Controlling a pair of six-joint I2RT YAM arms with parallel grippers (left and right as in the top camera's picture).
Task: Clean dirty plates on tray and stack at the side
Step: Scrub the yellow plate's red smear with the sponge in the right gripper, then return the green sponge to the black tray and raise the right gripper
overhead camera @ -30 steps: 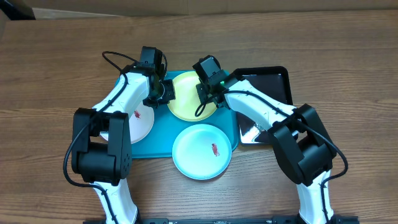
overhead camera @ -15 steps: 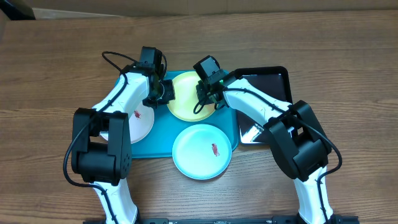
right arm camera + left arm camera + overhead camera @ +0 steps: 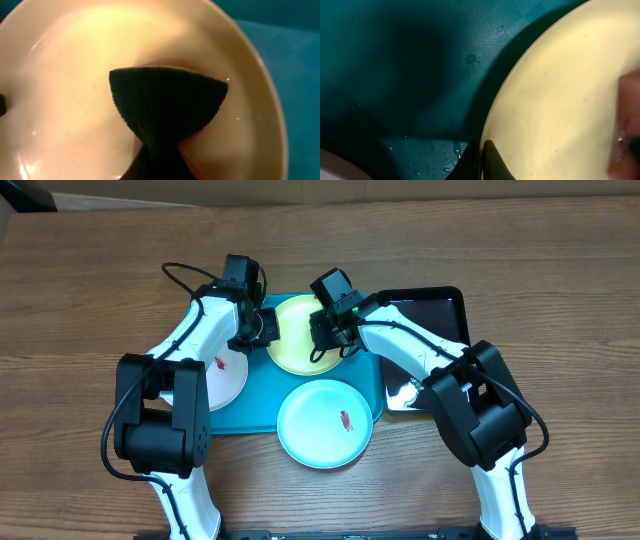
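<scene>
A yellow-green plate [image 3: 300,335] lies at the back of the turquoise tray [image 3: 255,405]. My left gripper [image 3: 262,328] is shut on its left rim; in the left wrist view the dark fingertips [image 3: 492,162] pinch the plate's [image 3: 560,100] edge. My right gripper [image 3: 322,332] is shut on a sponge [image 3: 165,107], dark-faced with a pink body, pressed flat on the wet plate [image 3: 65,85]; its dark fingers pinch the sponge. On the tray's left lies a white plate [image 3: 222,375] with a red smear. A light blue plate [image 3: 325,423], also smeared, overlaps the tray's front edge.
A glossy black tray [image 3: 435,320] sits just right of the turquoise one, under my right arm. Bare wooden table [image 3: 90,300] surrounds both trays. Water droplets dot the tray floor [image 3: 395,60] beside the held plate.
My right gripper has slid the sponge slightly left across the yellow-green plate. The left gripper holds the rim as before.
</scene>
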